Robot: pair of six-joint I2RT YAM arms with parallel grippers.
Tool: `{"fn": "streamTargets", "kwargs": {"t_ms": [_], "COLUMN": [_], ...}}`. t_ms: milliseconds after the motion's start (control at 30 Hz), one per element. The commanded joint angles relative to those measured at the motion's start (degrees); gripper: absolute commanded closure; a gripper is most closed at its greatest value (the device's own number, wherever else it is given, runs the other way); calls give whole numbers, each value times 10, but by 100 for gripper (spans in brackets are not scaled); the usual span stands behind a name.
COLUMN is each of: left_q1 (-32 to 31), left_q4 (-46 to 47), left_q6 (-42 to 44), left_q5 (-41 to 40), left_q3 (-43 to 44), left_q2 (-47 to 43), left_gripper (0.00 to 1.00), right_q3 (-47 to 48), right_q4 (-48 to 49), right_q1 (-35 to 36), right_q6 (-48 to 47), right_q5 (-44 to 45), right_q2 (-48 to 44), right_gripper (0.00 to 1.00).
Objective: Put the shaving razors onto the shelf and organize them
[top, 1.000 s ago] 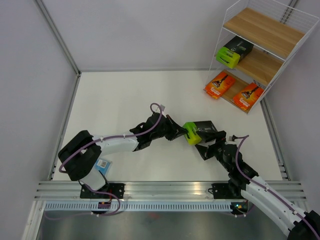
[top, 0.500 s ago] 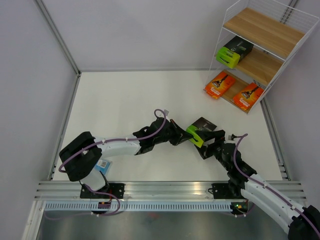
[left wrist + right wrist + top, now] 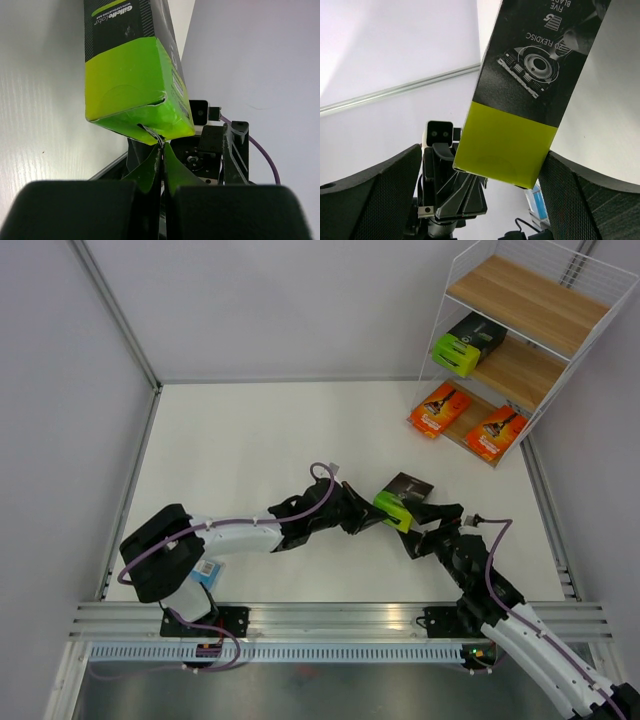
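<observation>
**Top view:** left arm (image 3: 240, 530) lies low, stretched from its base at bottom left toward mid-bench (image 3: 250, 440), w/ a purple cable looping over the wrist. Left fingers (image 3: 372, 516) are closed on the lime end of a black box (image 3: 405, 492). The box sits tilted, right of centre, well apart from the shelf (image 3: 525, 300).

Right arm (image 3: 490, 590) comes up from its base at bottom right, elbow bent, wrist angled up-left. Right fingers (image 3: 418, 536) are spread wide at the same lime end, so both arms crowd the box nose to nose.

The shelf is in the far right corner. A second black box (image 3: 466, 344) w/ lime end is on the middle board, and two orange cards (image 3: 440, 408) (image 3: 497, 430) lie side by side on the bottom board. A blue-carded pack (image 3: 205, 568) is near the front edge, partly hidden under the left arm's shoulder.

**Left wrist:** left fingers (image 3: 161, 155) are pressed together, pinching a thin flap at the lower edge of the lime end. The black box (image 3: 135, 85) rises above them, tilted, printed black part pointing away. Right arm's wrist hardware (image 3: 210, 145) is directly behind.

**Right wrist:** the mesh-faced right fingers (image 3: 370, 200) stand far apart w/ the lime end of the black box (image 3: 505, 145) btwn them. A gap shows on one side. The other side is too close to tell contact. The left fingers (image 3: 457, 192) are below the lime end, closed.
</observation>
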Motion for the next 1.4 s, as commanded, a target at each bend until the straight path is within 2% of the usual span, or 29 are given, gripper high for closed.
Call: {"fn": "streamTargets", "kwargs": {"t_ms": [0, 233, 367, 433, 533, 567, 633, 667, 733, 767, 800, 833, 900, 933, 967, 1000, 1067, 1100, 1133, 1167, 1267, 1367], "left_q1": [-11, -21, -23, -24, -27, -27, -27, -26, -26, -26, -27, -26, -26, -24, -19, -14, 12, 22, 32, 55, 109, 170], "left_q4": [0, 5, 14, 11, 11, 11, 26, 31, 40, 42, 43, 30, 17, -4, -17, -31, -104, -132, -153, -211, -322, -359], "left_q6": [-36, -54, -62, -59, -61, -63, -70, -70, -65, -61, -47, -40, -13, -3, 9, 41, 79, 115, 138, 187, 281, 346], "left_q5": [-15, 5, 11, 10, 14, 16, 28, 33, 55, 64, 83, 91, 100, 98, 97, 93, 85, 66, 53, 26, -9, -1], "left_q3": [12, 14, 6, 8, 4, 3, -1, 0, 7, 16, 23, 29, 38, 38, 33, 31, 23, 17, 6, 5, 16, 11], "left_q2": [-12, -3, -6, -10, -13, -13, -6, -2, 15, 21, 30, 31, 26, 7, -6, -21, -84, -113, -139, -192, -255, -280], "left_gripper": [98, 98, 98, 98, 98, 98, 98, 98, 98, 98, 94, 90, 80, 65, 59, 48, 41, 30, 10, 1, 0, 1], "right_q3": [-85, -80, -74, -71, -64, -60, -45, -42, -29, -29, -29, -27, -8, -6, -3, 3, 12, 23, 32, 43, 79, 110], "right_q4": [-23, 31, 44, 48, 40, 30, 21, -7, -31, -39, -44, -48, -49, -48, -48, -45, -21, -12, 0, 1, 14, 47], "right_q1": [1, 1, 1, 1, 1, 1, 1, 2, 1, 1, 1, 1, 1, 1, 1, 1, 1, 1, 1, 1, 1, 1], "right_q6": [27, 25, 20, 20, 10, 6, -14, -20, -37, -42, -46, -59, -80, -94, -116, -131, -172, -185, -198, -219, -241, -272], "right_q5": [29, 8, 10, 13, 25, 27, 39, 41, 49, 51, 55, 59, 67, 73, 76, 76, 76, 77, 89, 96, 130, 157], "right_q2": [-6, 89, 119, 126, 112, 107, 91, 84, 72, 69, 64, 62, 62, 64, 66, 70, 77, 87, 91, 105, 134, 168], "right_gripper": [2, 2, 2, 5, 18, 25, 34, 44, 52, 59, 62, 69, 71, 72, 72, 73, 74, 75, 75, 75, 73, 73]}}
